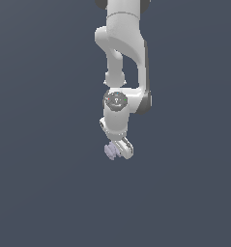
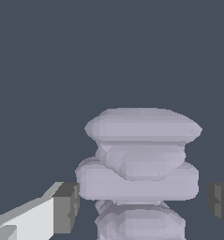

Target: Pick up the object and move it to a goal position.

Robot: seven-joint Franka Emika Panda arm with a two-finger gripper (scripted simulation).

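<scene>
Below the white arm, at the middle of the exterior view, the gripper [image 1: 118, 148] hangs low over a plain dark grey ground with the object [image 1: 110, 151] at its tip, showing just on the exterior view's left of the fingers. From the wrist view the object [image 2: 139, 159] is a pale lavender-grey stack of ribbed lobes sitting between the two dark finger pads [image 2: 66, 207]. A sliver of dark ground shows between each pad and the lobes, so the fingers are spread and not pinching anything.

This looks like the grasp step: the hand is in place around the object but has not clamped. The next move calls for drawing the fingers together onto the widest lobe, squarely, since the ridged, lumpy sides could let it twist or slip. No goal marker is visible in either view.
</scene>
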